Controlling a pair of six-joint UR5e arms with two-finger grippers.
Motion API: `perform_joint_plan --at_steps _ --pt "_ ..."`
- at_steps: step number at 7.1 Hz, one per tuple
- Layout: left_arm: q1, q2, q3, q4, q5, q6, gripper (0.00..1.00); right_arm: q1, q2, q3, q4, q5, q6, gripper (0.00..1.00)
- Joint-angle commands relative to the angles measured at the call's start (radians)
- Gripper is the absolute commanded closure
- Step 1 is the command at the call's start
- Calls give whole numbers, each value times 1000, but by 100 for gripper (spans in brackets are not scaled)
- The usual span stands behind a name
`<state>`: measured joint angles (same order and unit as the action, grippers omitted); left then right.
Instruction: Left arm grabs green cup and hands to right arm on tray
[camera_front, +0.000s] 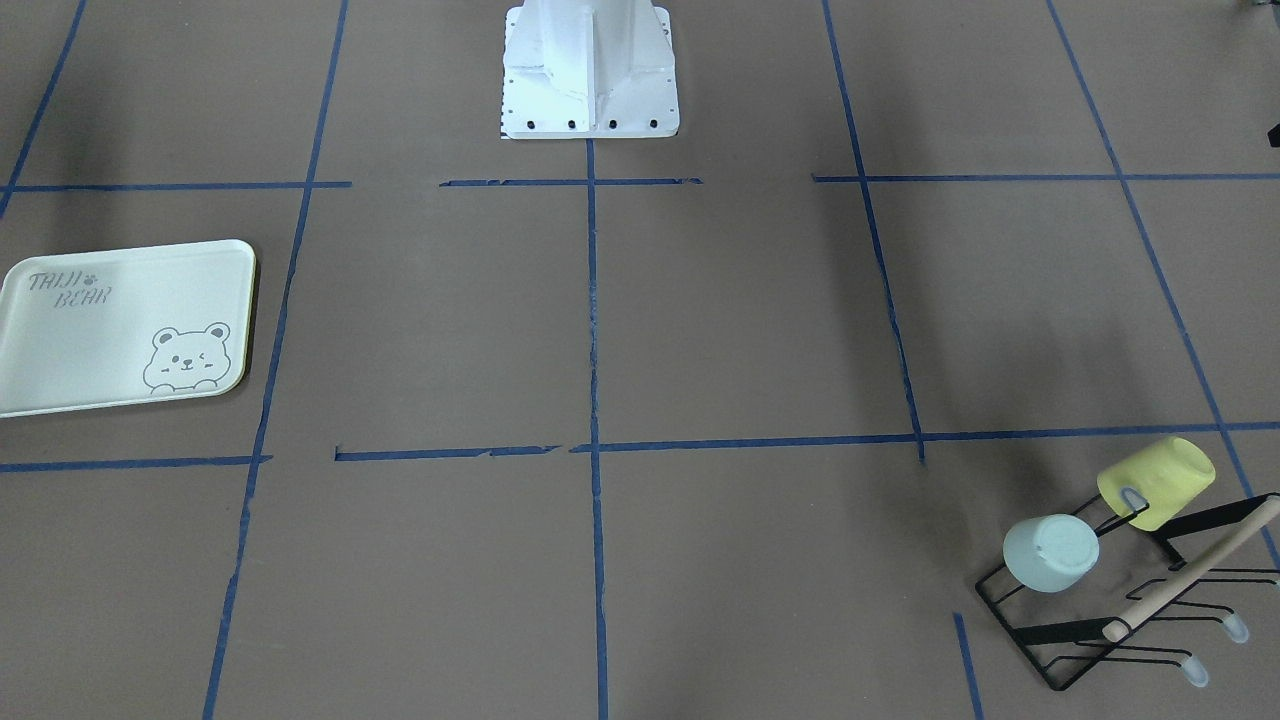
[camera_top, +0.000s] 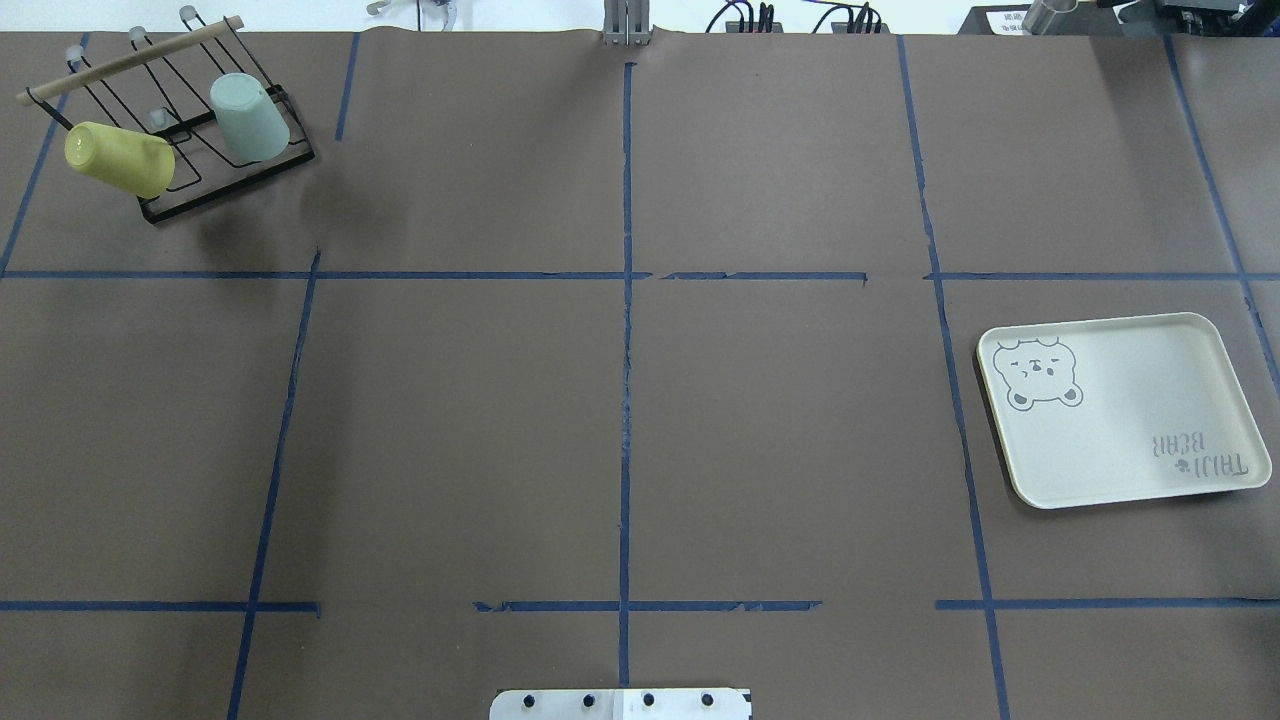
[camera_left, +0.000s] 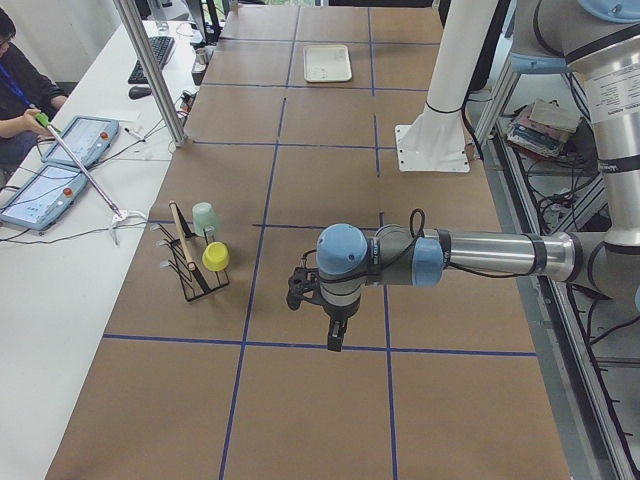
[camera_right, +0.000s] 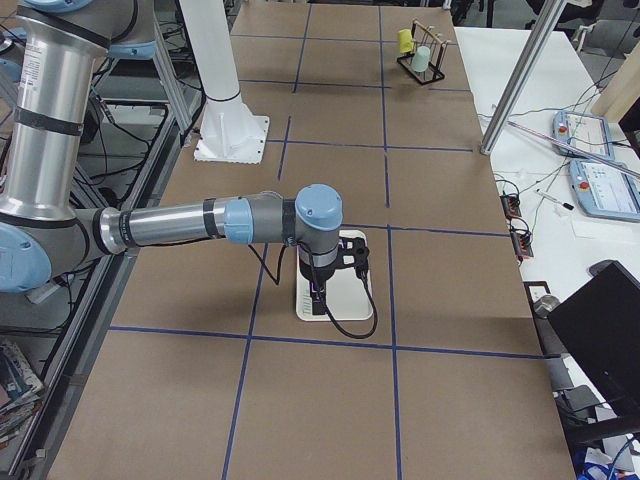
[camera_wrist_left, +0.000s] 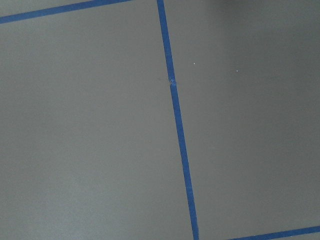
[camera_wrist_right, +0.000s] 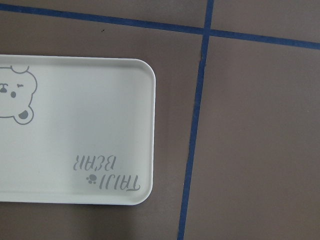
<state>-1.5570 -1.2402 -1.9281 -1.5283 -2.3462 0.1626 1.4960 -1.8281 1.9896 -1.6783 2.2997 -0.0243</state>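
Green cup (camera_front: 1050, 553) hangs on a rack (camera_front: 1190, 570) prong; my right tool (camera_right: 319, 303) hovers over the tray (camera_front: 90, 330), likely to receive. Tool widths: both wide open.

a robotics lab — a wide table (camera_top: 450, 420) papered brown and gridded in blue tape (camera_top: 626, 400), the left arm (camera_left: 480, 255) and right arm (camera_right: 170, 225) jointed and silver over it, a white pedestal (camera_front: 590, 70) bolted down, and a side bench (camera_left: 60, 300) with teach pendants (camera_left: 85, 138), a keyboard (camera_left: 158, 52) — an operator (camera_left: 20, 85) seated there.
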Motion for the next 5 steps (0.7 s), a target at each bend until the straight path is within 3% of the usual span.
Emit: perform_joint_plan --at_steps 1,4,5 --pt "0 -1 0 -3 -1 1 0 -2 4 -3 0 0 0 0" --pt "2 -7 3 -7 -1 5 0 -11 9 -5 0 -2 0 0" --pt "2 -59 12 -62 -5 0 0 -14 15 -5 0 -3 0 0"
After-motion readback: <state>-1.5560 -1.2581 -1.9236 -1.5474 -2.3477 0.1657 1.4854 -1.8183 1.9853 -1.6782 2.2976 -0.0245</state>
